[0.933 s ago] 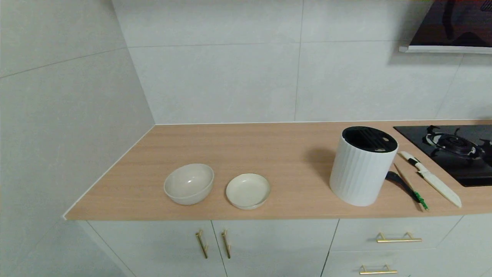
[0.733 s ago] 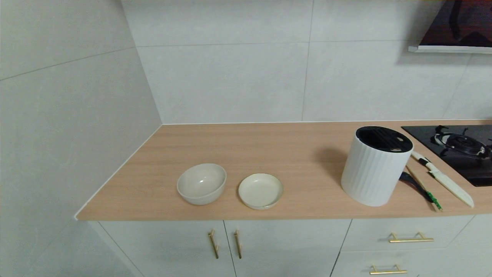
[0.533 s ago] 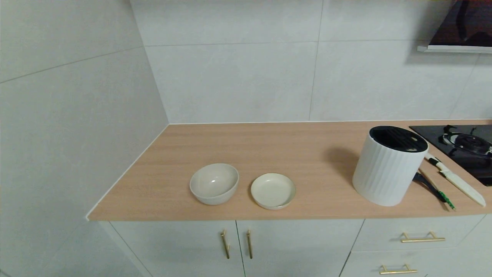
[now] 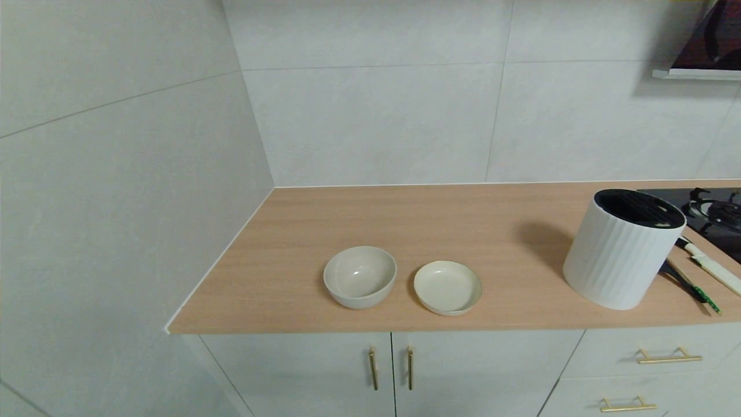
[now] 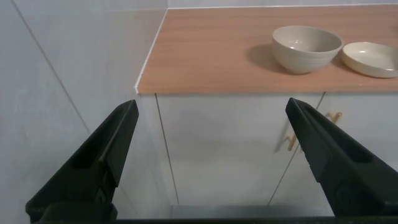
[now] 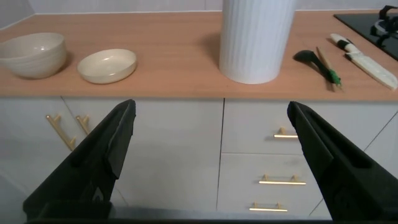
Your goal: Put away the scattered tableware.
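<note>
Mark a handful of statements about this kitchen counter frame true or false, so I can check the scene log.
1. The bowl and the shallow dish sit side by side on the countertop, not touching. True.
2. The white ribbed holder stands upright, to the robot's right of the shallow dish. True.
3. All the cutlery is inside the holder. False: a knife lies flat on the countertop beside it, near the stove.
4. One end effector grips the bowl. False: the left end effector and the right end effector are both open and empty, in front of the cabinets.
5. The bowl is upside down. False: its opening faces up.
</note>
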Available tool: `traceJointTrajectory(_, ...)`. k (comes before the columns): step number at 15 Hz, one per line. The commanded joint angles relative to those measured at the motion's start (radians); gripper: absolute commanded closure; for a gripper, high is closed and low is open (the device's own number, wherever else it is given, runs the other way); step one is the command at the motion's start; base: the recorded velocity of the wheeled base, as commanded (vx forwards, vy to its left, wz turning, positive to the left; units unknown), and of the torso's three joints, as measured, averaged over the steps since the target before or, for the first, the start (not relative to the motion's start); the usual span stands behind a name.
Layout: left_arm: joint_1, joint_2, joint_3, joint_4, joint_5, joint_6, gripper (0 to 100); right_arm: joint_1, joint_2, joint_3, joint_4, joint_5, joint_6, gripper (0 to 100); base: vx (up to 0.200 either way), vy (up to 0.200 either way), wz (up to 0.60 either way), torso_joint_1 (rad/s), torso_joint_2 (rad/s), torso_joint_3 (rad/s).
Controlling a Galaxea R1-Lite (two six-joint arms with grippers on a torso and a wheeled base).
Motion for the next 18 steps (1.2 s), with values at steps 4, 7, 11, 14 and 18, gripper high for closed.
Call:
traceJointTrajectory(4,-0.001,0.000,0.000,0.000,0.001,-0.001,0,-0.001,0.001,0.000,0.000,0.000,0.000,0,0.000,0.000,0.00,0.000,0.00,0.000)
traceJointTrajectory(7,-0.001,0.000,0.000,0.000,0.001,-0.001,0,-0.001,0.001,0.000,0.000,0.003,0.000,0,0.000,0.000,0.00,0.000,0.00,0.000)
traceJointTrajectory(11,-0.001,0.000,0.000,0.000,0.001,-0.001,0,-0.001,0.001,0.000,0.000,0.000,0.000,0,0.000,0.000,0.00,0.000,0.00,0.000)
traceJointTrajectory(14,-0.001,0.000,0.000,0.000,0.001,-0.001,0,0.000,0.001,0.000,0.000,0.000,0.000,0,0.000,0.000,0.00,-0.009,0.03,0.014)
traceJointTrajectory(18,-0.001,0.000,0.000,-0.002,0.001,-0.001,0,0.000,0.001,0.000,0.000,0.000,0.000,0,0.000,0.000,0.00,-0.195,0.43,0.232)
